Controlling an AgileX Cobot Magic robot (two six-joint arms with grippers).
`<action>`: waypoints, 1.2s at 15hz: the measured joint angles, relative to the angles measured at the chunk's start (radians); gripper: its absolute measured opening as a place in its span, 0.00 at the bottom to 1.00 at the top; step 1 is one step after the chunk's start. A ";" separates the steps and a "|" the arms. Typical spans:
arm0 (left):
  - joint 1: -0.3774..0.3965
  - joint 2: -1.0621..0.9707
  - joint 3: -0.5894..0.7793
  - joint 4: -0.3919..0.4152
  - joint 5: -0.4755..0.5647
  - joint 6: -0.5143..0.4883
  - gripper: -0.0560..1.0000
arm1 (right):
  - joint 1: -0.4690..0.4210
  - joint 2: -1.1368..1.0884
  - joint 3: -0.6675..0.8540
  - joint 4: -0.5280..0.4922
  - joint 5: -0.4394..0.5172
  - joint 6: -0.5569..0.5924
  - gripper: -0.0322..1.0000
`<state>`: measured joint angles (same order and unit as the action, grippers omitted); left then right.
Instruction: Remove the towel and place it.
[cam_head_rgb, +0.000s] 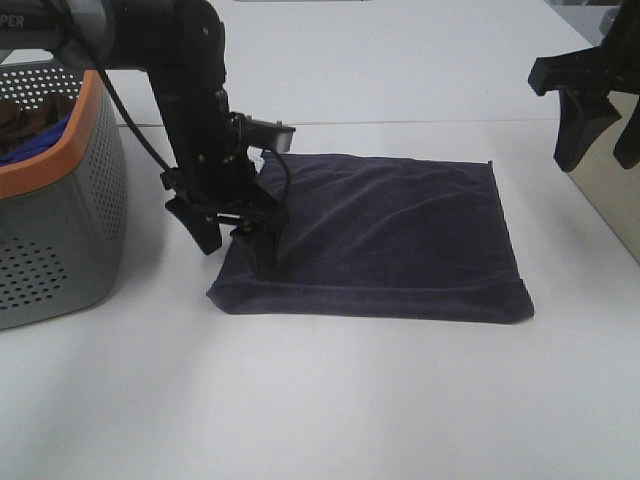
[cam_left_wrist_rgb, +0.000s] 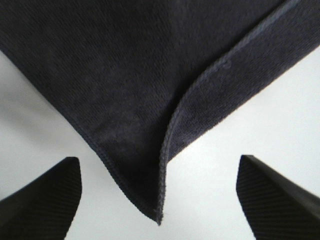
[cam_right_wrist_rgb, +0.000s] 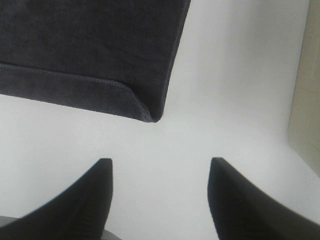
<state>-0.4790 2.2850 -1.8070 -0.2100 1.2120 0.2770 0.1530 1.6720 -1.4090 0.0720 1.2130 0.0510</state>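
The dark navy towel (cam_head_rgb: 390, 230) lies spread flat on the white table, its front edge folded over in a narrow band. My left gripper (cam_head_rgb: 237, 250) stands low over the towel's near left corner, open. In the left wrist view that corner of the towel (cam_left_wrist_rgb: 125, 75) points into the gap of the left gripper (cam_left_wrist_rgb: 160, 205), and neither finger touches it. My right gripper (cam_head_rgb: 598, 150) hangs open in the air beyond the towel's far right corner, holding nothing. The right wrist view shows the right gripper (cam_right_wrist_rgb: 162, 200) over bare table, with a towel (cam_right_wrist_rgb: 85, 45) corner ahead of it.
A grey perforated basket (cam_head_rgb: 50, 220) with an orange rim stands at the left, close to the left arm, with a bright blue cloth (cam_head_rgb: 35, 145) inside. A beige surface (cam_head_rgb: 610, 210) runs along the right edge of the table.
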 joint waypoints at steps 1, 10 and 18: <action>0.000 -0.013 -0.038 0.000 0.000 -0.004 0.80 | 0.000 -0.020 0.000 0.000 0.000 0.025 0.52; 0.005 -0.196 -0.237 0.000 0.002 -0.192 0.81 | 0.000 -0.250 0.000 -0.001 0.003 0.078 0.52; 0.144 -0.495 -0.091 0.313 0.003 -0.368 0.81 | -0.001 -0.378 0.000 -0.182 0.005 0.144 0.96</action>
<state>-0.3350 1.7900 -1.8980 0.1030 1.2150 -0.0910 0.1520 1.2940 -1.4090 -0.1100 1.2180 0.1950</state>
